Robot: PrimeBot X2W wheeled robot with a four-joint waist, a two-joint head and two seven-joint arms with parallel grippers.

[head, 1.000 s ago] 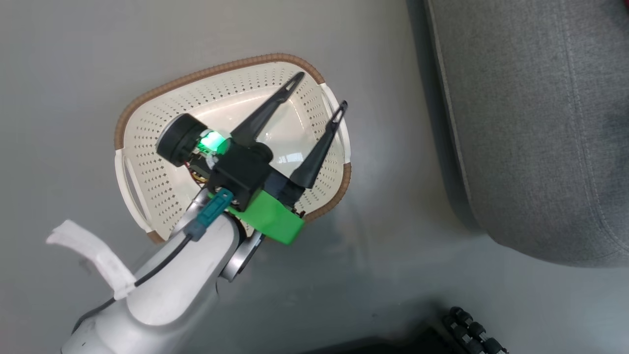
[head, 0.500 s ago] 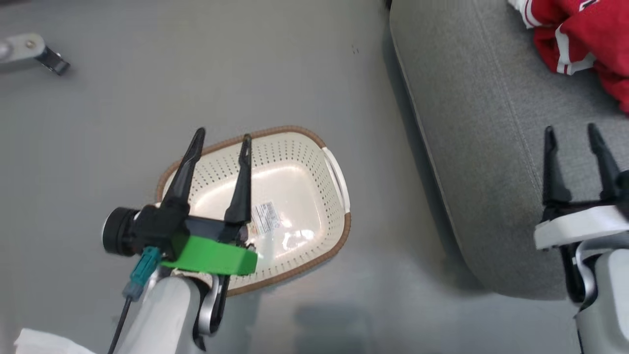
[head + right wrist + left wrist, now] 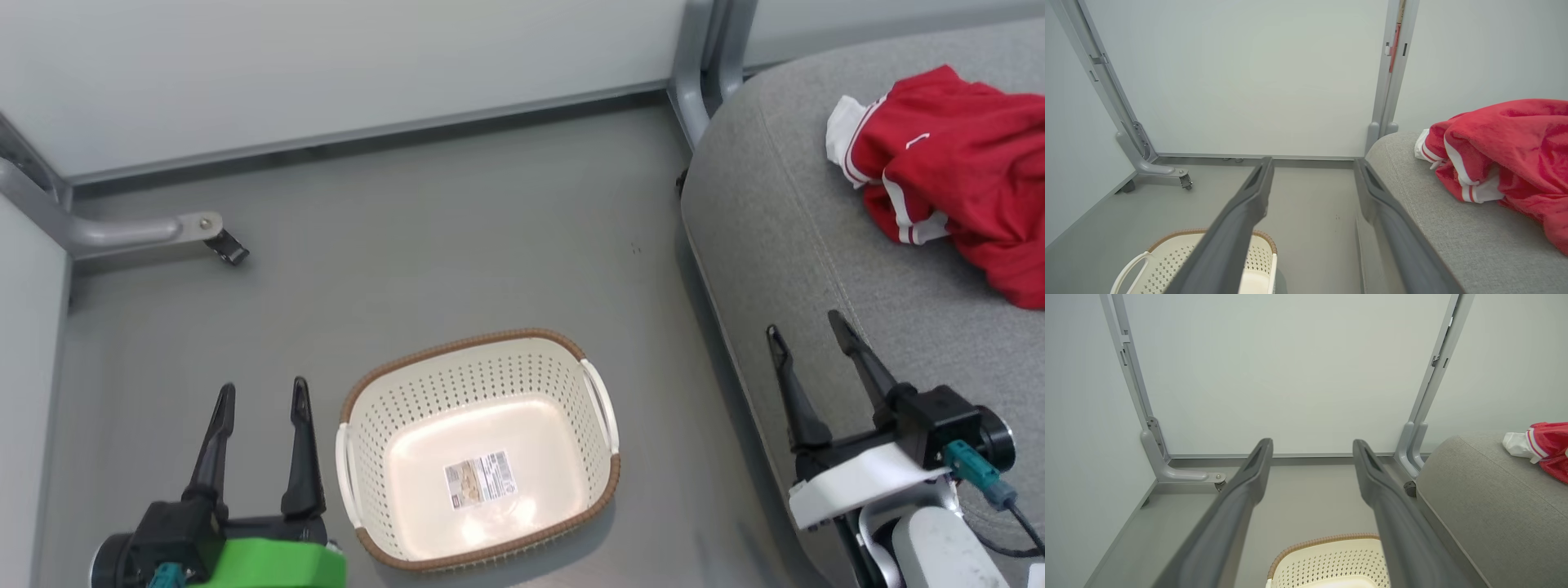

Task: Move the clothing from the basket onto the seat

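We see the clothing (image 3: 955,163) heaped far right on the seat (image 3: 816,245); the basket (image 3: 473,339) sits empty on the floor to the left. Our left gripper (image 3: 263,385), beside the basket, and right gripper (image 3: 803,322), over the seat's near edge, are released, holding nothing. Our one worry: a careless right-arm swing could drag the cloth off.

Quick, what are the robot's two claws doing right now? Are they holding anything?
Left gripper: open, holding nothing.
Right gripper: open, holding nothing.
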